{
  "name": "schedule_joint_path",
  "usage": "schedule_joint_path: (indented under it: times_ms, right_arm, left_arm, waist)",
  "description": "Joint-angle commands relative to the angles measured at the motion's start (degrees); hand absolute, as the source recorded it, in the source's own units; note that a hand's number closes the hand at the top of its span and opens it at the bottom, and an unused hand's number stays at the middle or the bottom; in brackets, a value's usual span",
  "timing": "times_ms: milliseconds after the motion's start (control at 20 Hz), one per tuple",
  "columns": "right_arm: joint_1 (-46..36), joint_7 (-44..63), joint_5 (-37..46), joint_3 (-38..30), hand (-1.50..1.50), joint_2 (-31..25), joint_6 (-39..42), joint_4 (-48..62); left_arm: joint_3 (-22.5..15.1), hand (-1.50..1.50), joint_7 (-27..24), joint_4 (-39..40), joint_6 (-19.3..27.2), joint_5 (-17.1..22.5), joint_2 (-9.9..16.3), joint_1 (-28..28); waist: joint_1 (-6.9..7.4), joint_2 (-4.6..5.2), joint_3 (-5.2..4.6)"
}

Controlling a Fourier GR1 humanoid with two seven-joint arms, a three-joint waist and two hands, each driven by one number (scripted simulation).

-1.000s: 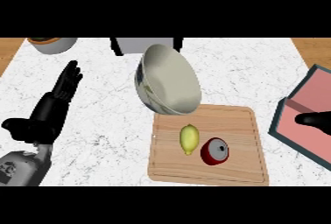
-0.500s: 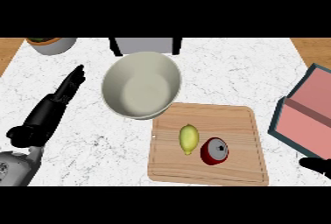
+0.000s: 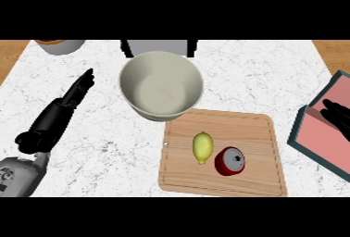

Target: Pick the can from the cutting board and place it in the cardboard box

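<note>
Since the frame half a second back, the right hand (image 3: 336,115) has come up from the lower right corner and now shows over the box (image 3: 327,139) at the right edge; the bowl (image 3: 161,85) sits at much the same spot, its mouth turned slightly away from the view. The left hand (image 3: 60,113) has barely shifted.

Right hand: fingers dark against the pink inside of the box, only partly in frame; probably relaxed, but whether they are spread or curled cannot be told. They hold nothing that shows.

Left hand: fingers straight and close together, pointing up and away over the white marbled counter (image 3: 259,78), holding nothing. Its grey forearm enters at the lower left corner.

Can (image 3: 230,160): red, with a grey top, on the board (image 3: 222,155), in its lower right part, well apart from both hands. It is tilted or lying, top facing the view. Just to its left lies a yellow lemon (image 3: 202,147), close beside but not clearly touching.

Board: wooden, right of centre on the counter. The bowl, pale and empty, overlaps its upper left corner.

Box: pink inside, dark teal rim, cut off by the right edge, just beside the board.

Along the far edge: a grey pot (image 3: 60,45) with a brown rim at upper left, a grey block (image 3: 159,46) behind the bowl.
</note>
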Motion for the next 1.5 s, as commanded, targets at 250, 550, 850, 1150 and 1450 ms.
schedule_joint_path:
  times_ms: [250,550,850,1150,1450]
  right_arm:
    - [-9.4,27.3,7.0,16.5,-1.50,-4.7,12.8,-12.0]
    - [-23.1,42.7,7.3,28.5,-1.50,2.4,19.3,-7.7]
    - [-30.8,54.8,9.2,38.7,-1.50,15.6,22.2,-0.9]
    - [-33.1,60.0,10.1,42.0,-1.50,21.3,24.9,2.3]
    - [-34.8,61.4,17.1,44.5,-1.50,27.1,25.5,6.4]
  left_arm:
    - [-0.9,0.00,2.2,-1.8,-2.0,-0.8,-1.3,-2.0]
    - [-1.2,0.00,2.9,1.8,-0.8,-3.3,-5.0,-5.8]
    - [3.1,0.00,1.2,1.2,-4.4,-1.8,-1.3,-2.6]
    - [1.9,0.00,-1.5,2.7,-4.0,-4.2,-4.5,-1.0]
    - [3.3,0.00,0.9,0.9,-3.7,-5.3,-4.5,-1.0]
  waist:
    - [2.54,0.28,-0.07]
    - [2.47,0.38,-0.06]
    - [1.82,0.09,0.03]
    - [0.73,0.00,0.04]
    - [0.52,-0.09,0.10]
